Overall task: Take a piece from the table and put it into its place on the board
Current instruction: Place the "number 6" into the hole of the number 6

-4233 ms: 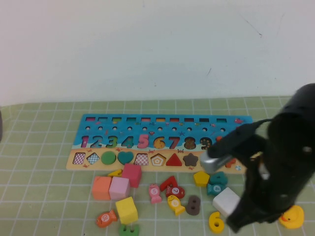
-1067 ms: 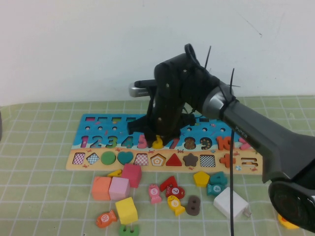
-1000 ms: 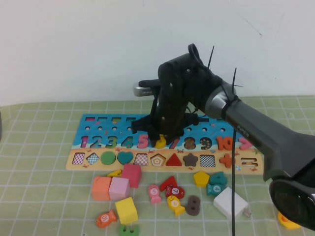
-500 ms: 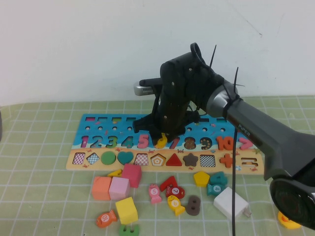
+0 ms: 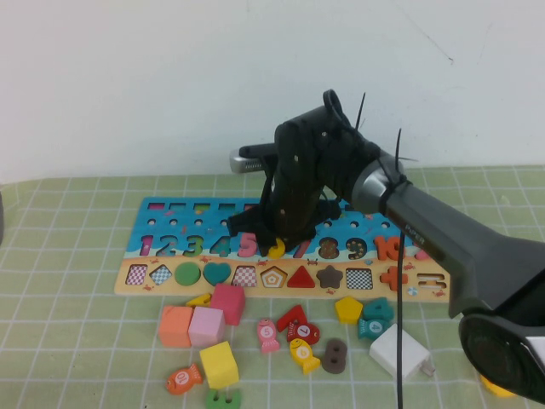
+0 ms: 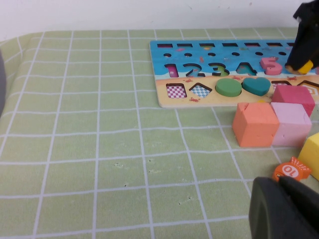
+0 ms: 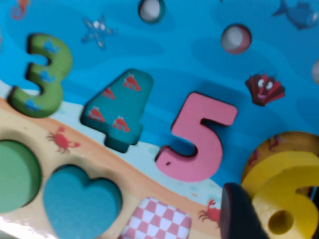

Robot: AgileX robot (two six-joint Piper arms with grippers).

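Now the right gripper (image 5: 279, 243) pinches the small yellow wooden "6" (image 7: 284, 196) over the long wooden puzzle board (image 5: 170, 223), near the green table's (image 5: 77, 341) far edge. Tilted, it could jam. The left gripper (image 6: 281, 209) waits by the near edge; it is closed.

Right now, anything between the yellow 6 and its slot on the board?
Nothing visible. The right gripper holds the yellow 6 right over its recess on the board, beside the pink 5; the recess looks empty. The left gripper sits over the table, far off.

High view looks down; wrist views low, sharing board (image 5: 170, 213) (image 6: 209, 69) (image 7: 149, 59).
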